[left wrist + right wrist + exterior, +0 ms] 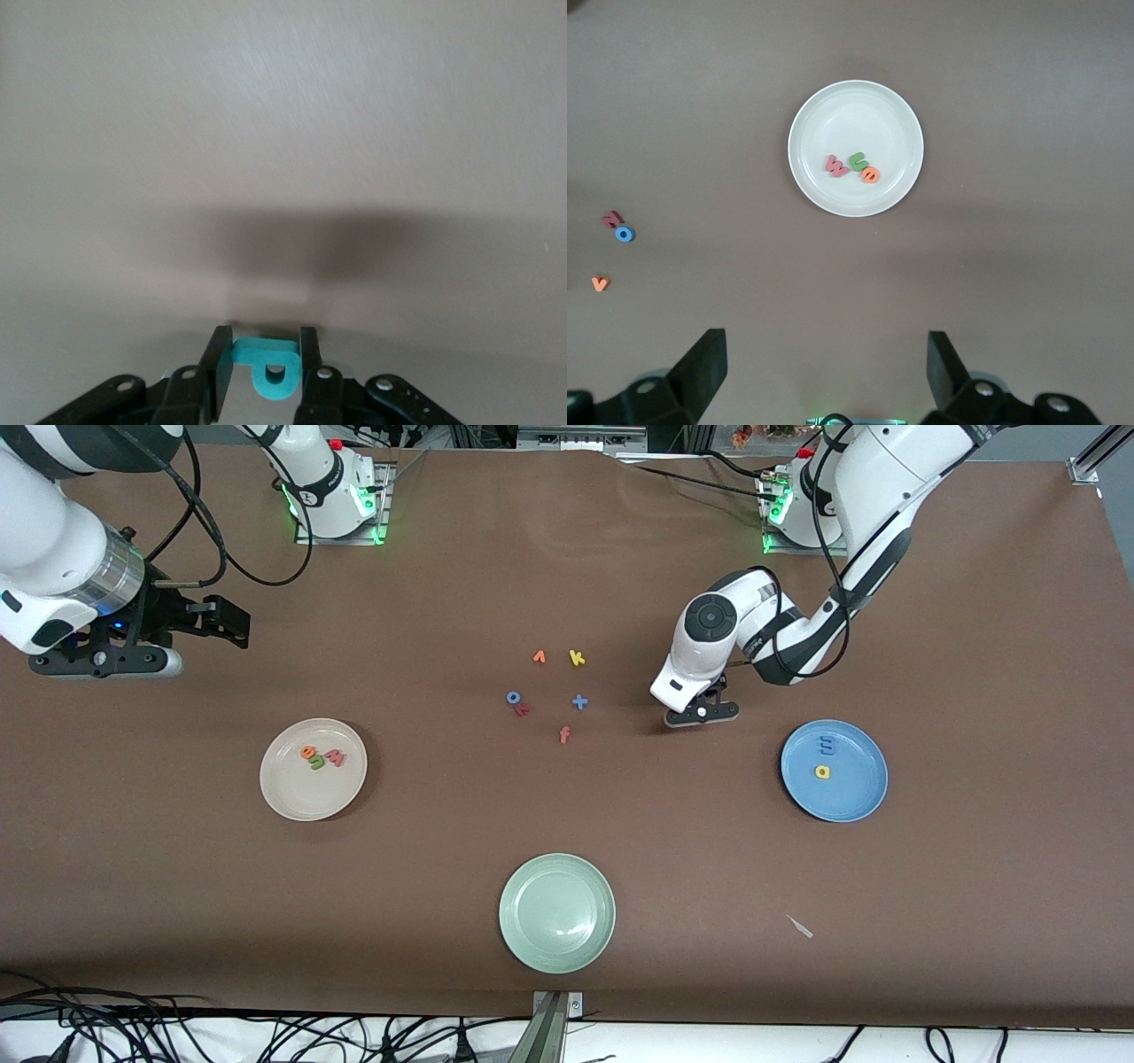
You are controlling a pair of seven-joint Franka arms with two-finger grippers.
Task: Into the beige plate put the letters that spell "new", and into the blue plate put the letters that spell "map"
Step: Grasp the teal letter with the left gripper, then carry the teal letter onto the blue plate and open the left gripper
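Observation:
My left gripper (700, 713) is down low at the table between the loose letters and the blue plate (850, 797). Its jaws are shut on the teal "p" (275, 367), gripped between the two fingers of the left gripper (264, 354). The blue "m" (826, 741) and yellow "a" (823, 771) lie in the blue plate. The beige plate (292, 802) holds the orange "e" (308, 753), green "n" (317, 763) and pinkish "w" (335, 757). My right gripper (106, 662) waits high at the right arm's end of the table. The right gripper (826, 363) is open and empty, looking down on the beige plate (833, 106).
Loose letters lie mid-table: orange "v" (539, 657), yellow "k" (577, 658), blue "o" (514, 698), a red letter (523, 709), a blue plus (579, 702) and red "f" (564, 734). A pale green plate (557, 948) sits nearest the front camera. A small white scrap (800, 926) lies beside it.

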